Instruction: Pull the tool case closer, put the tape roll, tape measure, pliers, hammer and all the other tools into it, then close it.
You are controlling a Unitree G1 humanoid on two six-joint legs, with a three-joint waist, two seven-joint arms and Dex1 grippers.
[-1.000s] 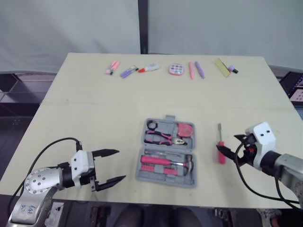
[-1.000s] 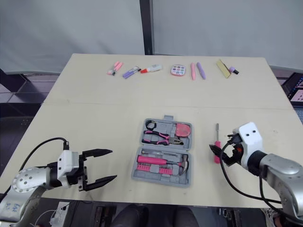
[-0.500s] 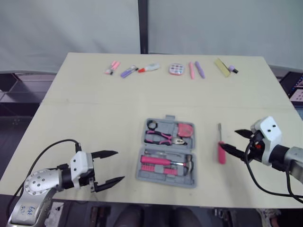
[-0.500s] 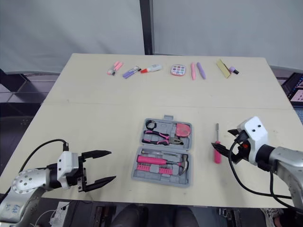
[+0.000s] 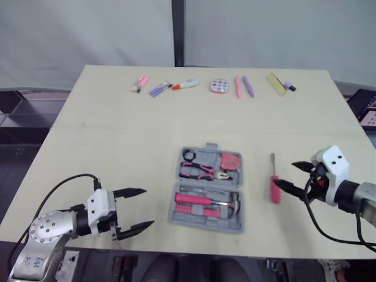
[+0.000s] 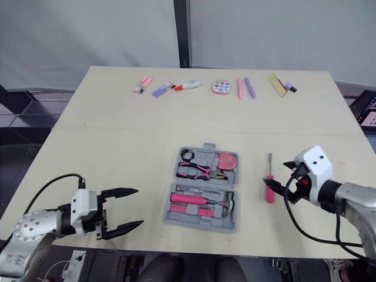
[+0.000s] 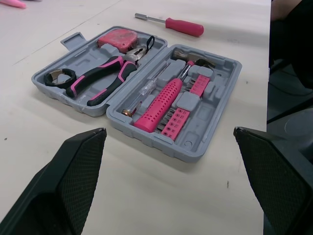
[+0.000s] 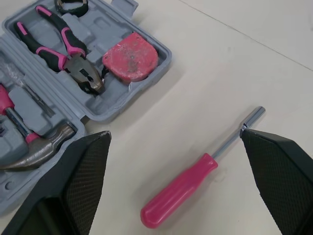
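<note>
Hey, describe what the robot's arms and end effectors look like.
Both arms are silver-grey metal with loose black cables. Each wrist carries a white housing. The left end effector and right end effector each have two black tapered fingers with cross-hatched texture.

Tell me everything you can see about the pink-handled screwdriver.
The screwdriver has a plastic-looking pink handle and a thin metal shaft ending in a socket-like tip. It lies flat on the table, right of the open tool case and apart from it, tip pointing away from the robot. The right gripper, open, is close by its handle.
</note>
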